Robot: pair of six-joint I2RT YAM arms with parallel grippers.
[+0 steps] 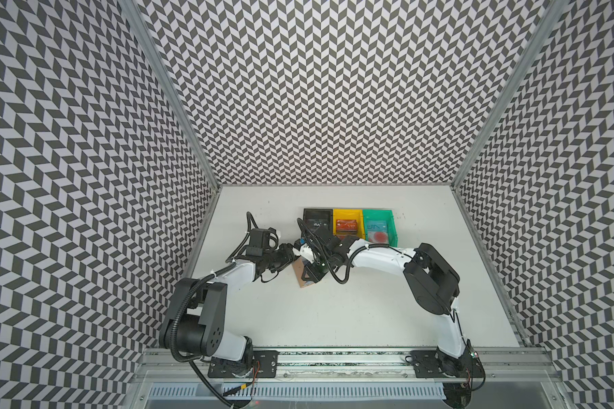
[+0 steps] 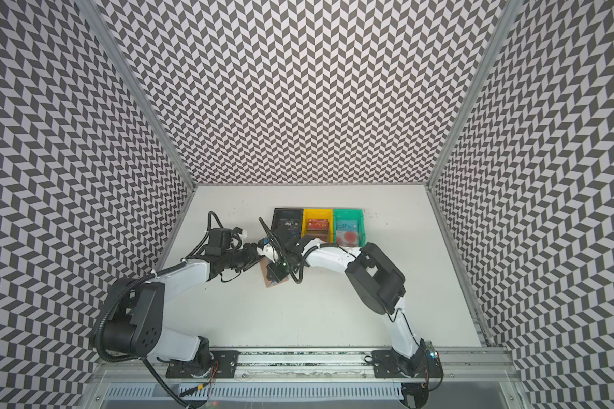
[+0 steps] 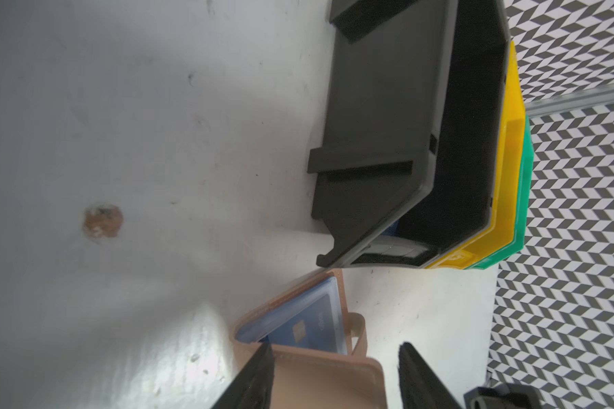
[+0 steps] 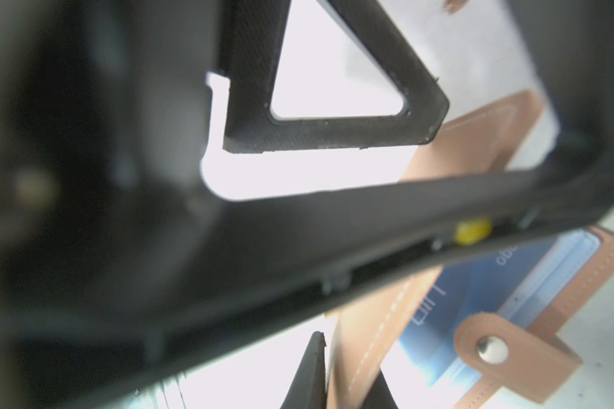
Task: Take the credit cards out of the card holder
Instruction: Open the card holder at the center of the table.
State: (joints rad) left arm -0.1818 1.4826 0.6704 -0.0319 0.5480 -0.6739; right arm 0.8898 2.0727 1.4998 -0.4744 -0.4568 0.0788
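The tan card holder (image 1: 300, 279) (image 2: 272, 281) lies open on the white table, mostly hidden under both grippers. My right gripper (image 1: 311, 272) (image 4: 348, 375) is shut on its raised cover flap (image 4: 366, 325). A blue credit card (image 3: 309, 329) (image 4: 475, 294) sits in the clear sleeve beside the snap tab (image 4: 493, 350). My left gripper (image 1: 295, 257) (image 3: 335, 354) is open, its fingers (image 3: 259, 371) standing on either side of the cover (image 3: 327, 382). More cards lie in the bins: a black one (image 1: 316, 224), a red-orange one (image 1: 348, 226), a teal one (image 1: 376, 225).
Black (image 1: 318, 211), yellow (image 1: 348, 212) and green (image 1: 378, 212) bins stand in a row just behind the grippers. The black bin (image 3: 387, 141) is close to my left gripper. A brown spot (image 3: 103, 219) marks the table. Patterned walls enclose three sides.
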